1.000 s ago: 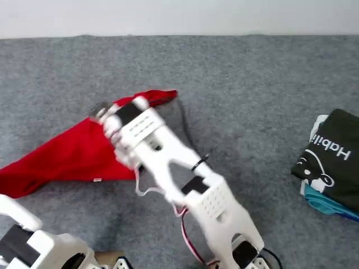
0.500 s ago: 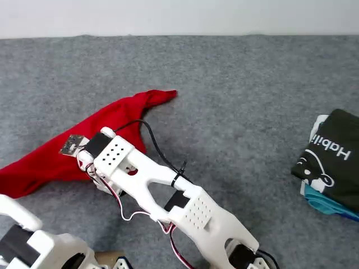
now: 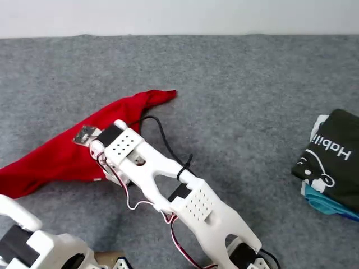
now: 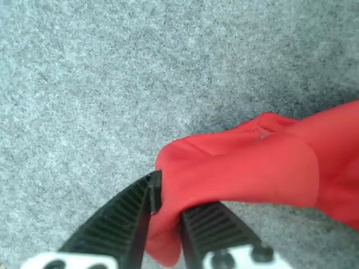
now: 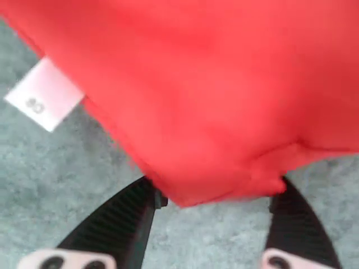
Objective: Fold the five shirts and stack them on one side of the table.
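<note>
A red shirt (image 3: 67, 154) lies stretched out on the left of the grey table. My left gripper (image 4: 168, 204) is shut on one bunched end of the red shirt (image 4: 247, 174). The left arm (image 3: 22, 235) sits at the near left corner. My right arm (image 3: 151, 168) leans over the shirt's near edge. In the right wrist view my right gripper (image 5: 217, 195) is open, its fingers (image 5: 132, 221) wide apart, with the edge of the red shirt (image 5: 185, 95) hanging between them. A white label (image 5: 44, 101) shows on that edge.
A stack of folded shirts (image 3: 331, 165) rests at the right edge, a dark one on top of a teal one. Bare grey table (image 3: 241, 95) spreads across the middle and back.
My right arm swung from the shirt's far middle toward its near edge, then eased back a little. The shirt's far part now lies flat. The left arm has kept still.
</note>
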You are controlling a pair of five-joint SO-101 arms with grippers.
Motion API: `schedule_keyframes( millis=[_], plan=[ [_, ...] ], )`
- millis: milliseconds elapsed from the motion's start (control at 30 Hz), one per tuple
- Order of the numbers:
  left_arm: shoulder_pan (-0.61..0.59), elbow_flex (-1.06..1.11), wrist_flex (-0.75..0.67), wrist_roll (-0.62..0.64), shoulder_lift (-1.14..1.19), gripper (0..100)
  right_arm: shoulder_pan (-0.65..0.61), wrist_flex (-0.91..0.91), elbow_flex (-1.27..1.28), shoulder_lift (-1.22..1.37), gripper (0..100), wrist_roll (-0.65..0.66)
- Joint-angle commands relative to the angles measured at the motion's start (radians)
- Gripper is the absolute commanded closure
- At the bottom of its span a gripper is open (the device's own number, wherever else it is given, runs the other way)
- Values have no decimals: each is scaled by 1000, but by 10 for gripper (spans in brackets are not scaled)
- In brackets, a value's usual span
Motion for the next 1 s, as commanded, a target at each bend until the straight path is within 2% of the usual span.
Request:
schedule_keyframes(
  millis=[0,100,533,633,733,967],
  plan=[
    [0,-2,-21,0,-6,985,-13,-47,-3,-15,798,12],
    [-5,-2,-21,0,-6,985,-33,-44,-3,-19,807,54],
    [-2,-2,-21,0,-5,985,-41,-24,-71,-12,815,60],
    [-2,-2,-21,0,-5,985,-38,-28,-69,-12,897,75],
    [-2,-2,-21,0,-5,985,-35,-2,-69,-15,995,176],
    [0,-2,-21,-3,-8,985,33,137,-176,-22,988,206]
  ],
)
